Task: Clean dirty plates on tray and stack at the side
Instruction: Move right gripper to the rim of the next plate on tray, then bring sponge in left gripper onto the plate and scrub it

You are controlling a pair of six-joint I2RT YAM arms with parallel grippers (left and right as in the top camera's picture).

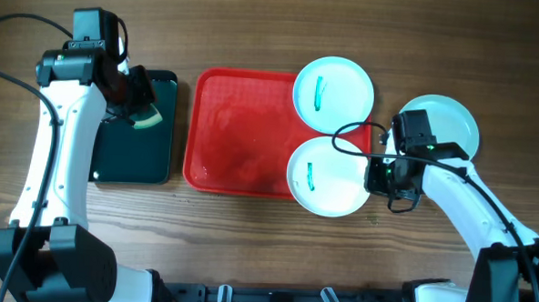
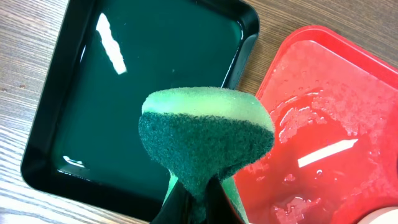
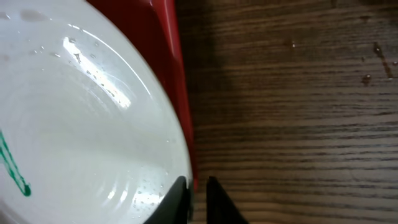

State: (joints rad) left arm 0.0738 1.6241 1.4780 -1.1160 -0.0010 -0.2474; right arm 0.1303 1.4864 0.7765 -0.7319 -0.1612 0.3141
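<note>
Sponge (image 2: 205,137) sits clamped in your left gripper (image 2: 189,208), over the dark tray (image 2: 155,56). Centre, the red tray (image 1: 239,122) has the far plate (image 1: 334,95) and near plate (image 1: 328,176) overlapping its right rim. Your right gripper (image 3: 198,202), nearly closed, pinches the near plate's rim. The third plate (image 1: 453,118) lies on the table, rightmost.

Two plates (image 1: 334,95) overlap right rim of tray (image 1: 238,131).

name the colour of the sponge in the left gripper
Sponge: light green foam, dark green scouring face; left wrist view.
</note>
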